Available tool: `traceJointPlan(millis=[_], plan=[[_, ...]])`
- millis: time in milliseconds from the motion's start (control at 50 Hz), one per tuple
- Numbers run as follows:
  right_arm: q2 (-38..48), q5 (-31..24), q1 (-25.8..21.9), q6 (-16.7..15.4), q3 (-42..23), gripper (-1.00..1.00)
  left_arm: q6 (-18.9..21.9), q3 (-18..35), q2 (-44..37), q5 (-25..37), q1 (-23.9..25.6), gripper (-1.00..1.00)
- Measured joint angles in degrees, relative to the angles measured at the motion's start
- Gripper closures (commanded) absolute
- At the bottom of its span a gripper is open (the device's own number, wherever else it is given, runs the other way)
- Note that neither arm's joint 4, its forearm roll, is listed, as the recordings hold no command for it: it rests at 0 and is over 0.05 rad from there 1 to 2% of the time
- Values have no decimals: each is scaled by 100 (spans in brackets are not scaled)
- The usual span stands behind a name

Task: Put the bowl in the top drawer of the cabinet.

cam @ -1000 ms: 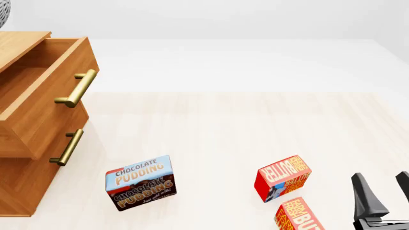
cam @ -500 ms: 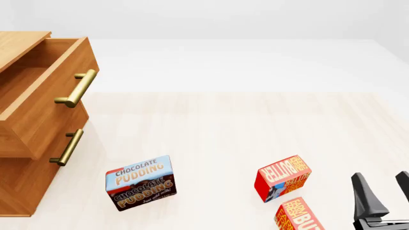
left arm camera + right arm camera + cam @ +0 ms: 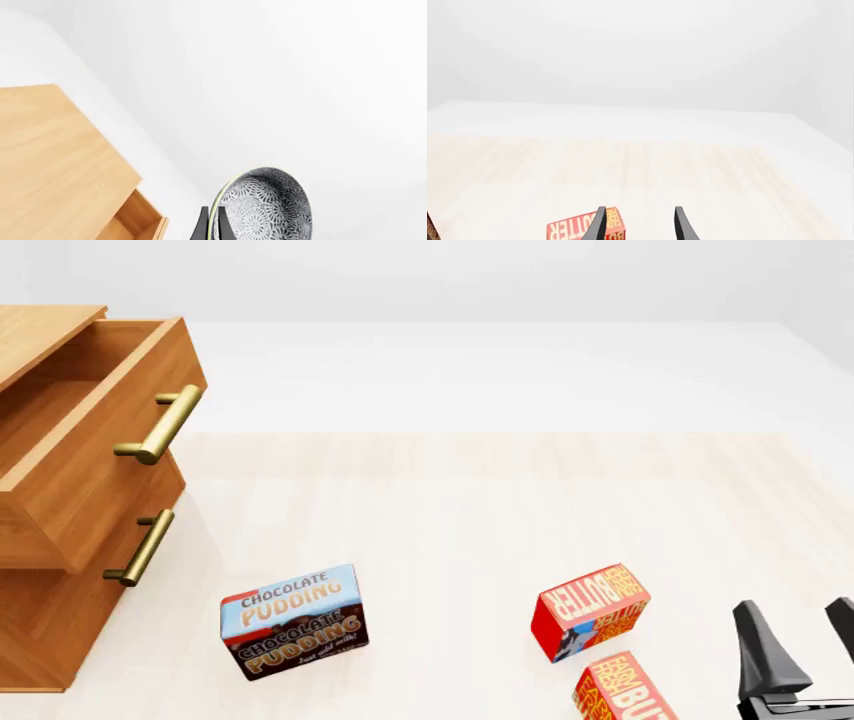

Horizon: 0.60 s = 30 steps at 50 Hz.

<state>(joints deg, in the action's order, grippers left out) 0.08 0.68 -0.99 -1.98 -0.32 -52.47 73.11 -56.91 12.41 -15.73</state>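
Note:
In the left wrist view my left gripper [image 3: 213,219] is shut on the rim of the bowl [image 3: 267,207], a round white bowl with a grey lacy pattern, held on edge in the air. The cabinet [image 3: 53,160] top and a corner of the open top drawer [image 3: 141,220] lie beside it. The front view shows the cabinet [image 3: 34,640] at the left with the top drawer [image 3: 94,440] pulled open; the bowl and left gripper are outside that view. My right gripper [image 3: 805,632] stands open and empty at the near right, as in the right wrist view [image 3: 639,220].
The lower drawer, with its brass handle [image 3: 140,547], is shut. A chocolate pudding box [image 3: 294,620] stands in front of the cabinet. Two red butter boxes [image 3: 591,610] [image 3: 625,690] sit left of the right gripper; one butter box [image 3: 584,229] shows by the right fingers.
A speckled sliver of the bowl that showed at the front view's top-left corner a second ago is gone from that view. The right arm and the boxes have not moved.

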Motion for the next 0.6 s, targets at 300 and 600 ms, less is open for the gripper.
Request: traceJointPlan(millis=[300,600], plan=[[37,-38,37,-34,4,-100,492,694,-221,897,-20,100],[219,30,103,-78,12,-100,816,756,-337,1324,-33,100]])
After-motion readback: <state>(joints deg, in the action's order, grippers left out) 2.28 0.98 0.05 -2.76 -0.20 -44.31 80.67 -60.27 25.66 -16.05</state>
